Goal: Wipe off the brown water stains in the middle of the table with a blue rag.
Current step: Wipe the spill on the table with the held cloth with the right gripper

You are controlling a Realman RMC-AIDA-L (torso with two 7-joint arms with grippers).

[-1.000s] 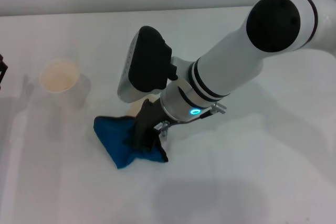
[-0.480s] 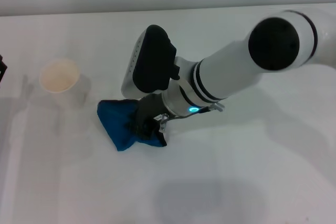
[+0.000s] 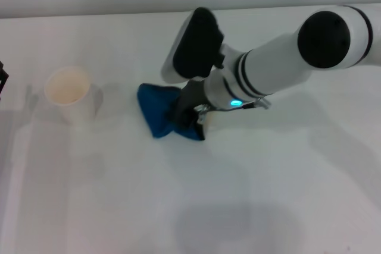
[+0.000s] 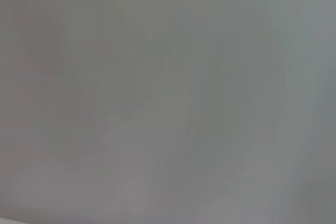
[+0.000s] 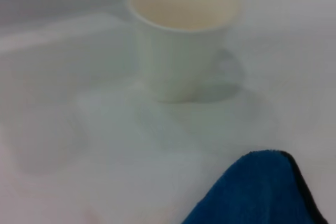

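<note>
The blue rag [image 3: 157,113] lies bunched on the white table [image 3: 119,194], a little left of centre in the head view. My right gripper [image 3: 189,118] comes down on the rag's right side and is shut on it, its dark fingers pressing the cloth to the tabletop. In the right wrist view a black-edged corner of the blue rag [image 5: 262,192] shows. The brown water stains are partly hidden; a tan patch shows just right of the right gripper's fingers. My left gripper [image 3: 2,78] is only a black sliver at the far left edge, parked.
A beige-lined paper cup [image 3: 66,90] stands upright left of the rag, and the right wrist view shows the paper cup [image 5: 181,30] close beyond the cloth. The left wrist view shows only a plain grey surface.
My right gripper has dragged the blue rag across the table, away from me and to the right. The tan patch that showed beside the rag a second ago now shows just right of the gripper.
</note>
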